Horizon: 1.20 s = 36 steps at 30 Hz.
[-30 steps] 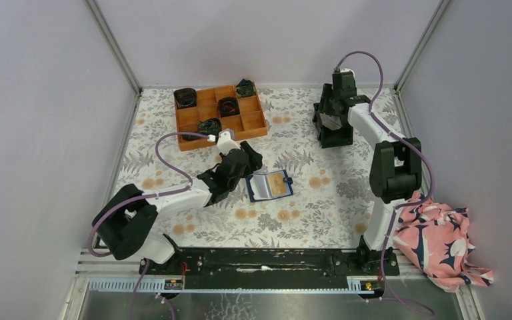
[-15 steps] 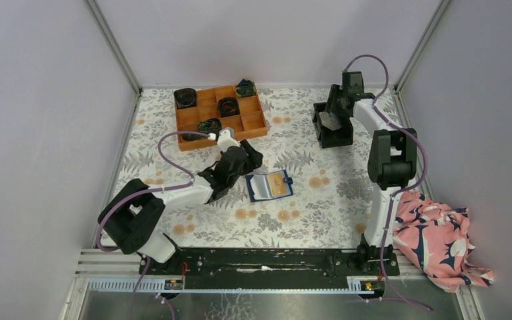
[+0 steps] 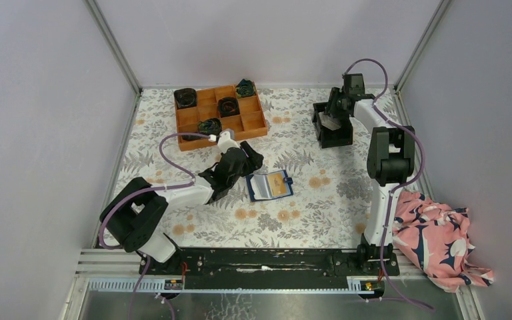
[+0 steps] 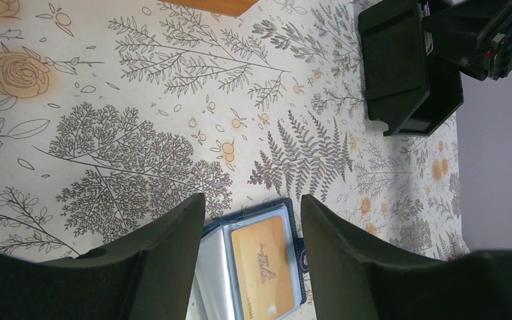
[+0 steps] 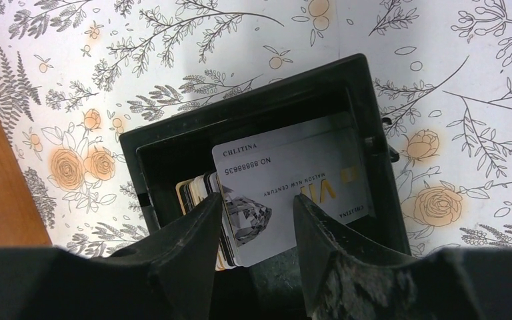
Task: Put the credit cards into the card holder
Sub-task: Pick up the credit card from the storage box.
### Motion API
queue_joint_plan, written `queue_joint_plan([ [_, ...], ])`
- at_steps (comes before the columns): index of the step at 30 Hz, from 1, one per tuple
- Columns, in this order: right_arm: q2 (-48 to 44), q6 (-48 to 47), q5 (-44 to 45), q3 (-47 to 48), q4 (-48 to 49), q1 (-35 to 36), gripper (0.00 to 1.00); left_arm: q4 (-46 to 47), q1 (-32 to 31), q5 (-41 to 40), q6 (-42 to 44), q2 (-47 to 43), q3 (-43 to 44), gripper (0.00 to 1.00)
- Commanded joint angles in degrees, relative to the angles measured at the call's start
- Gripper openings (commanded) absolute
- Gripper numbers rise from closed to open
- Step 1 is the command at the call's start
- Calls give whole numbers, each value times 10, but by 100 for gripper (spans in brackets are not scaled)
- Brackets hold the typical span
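Observation:
The card holder (image 3: 270,186) lies open on the flowered table, with a yellow-orange credit card (image 3: 279,185) in its right clear pocket. My left gripper (image 3: 251,162) hovers just left of it and is open. In the left wrist view the card holder (image 4: 217,257) and its yellow card (image 4: 267,270) show between the fingers (image 4: 173,230), with the left gripper (image 4: 252,203) holding nothing. My right gripper (image 3: 337,115) reaches into the black bin (image 3: 334,137). There a silver credit card (image 5: 293,177) leans on a stack of cards (image 5: 197,190). The right gripper (image 5: 257,200) is open over the silver card.
An orange compartment tray (image 3: 257,122) with dark coiled items stands at the back left. A pink flowered cloth (image 3: 440,240) lies off the table's right near corner. Grey walls close the table in on three sides.
The right gripper shifted right and came down over the black bin, its jaws a touch narrower. The left arm edged slightly toward the card holder.

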Motion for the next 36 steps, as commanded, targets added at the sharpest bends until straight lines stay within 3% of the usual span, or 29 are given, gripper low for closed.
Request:
queue_joint_plan([
  [1,-2,15,-47,10,2,-2,49,42,5,7,-5,7,-8,62],
  [36,-61,46,-85,2,3,15,37,63,9,29,-21,17,-19,62],
])
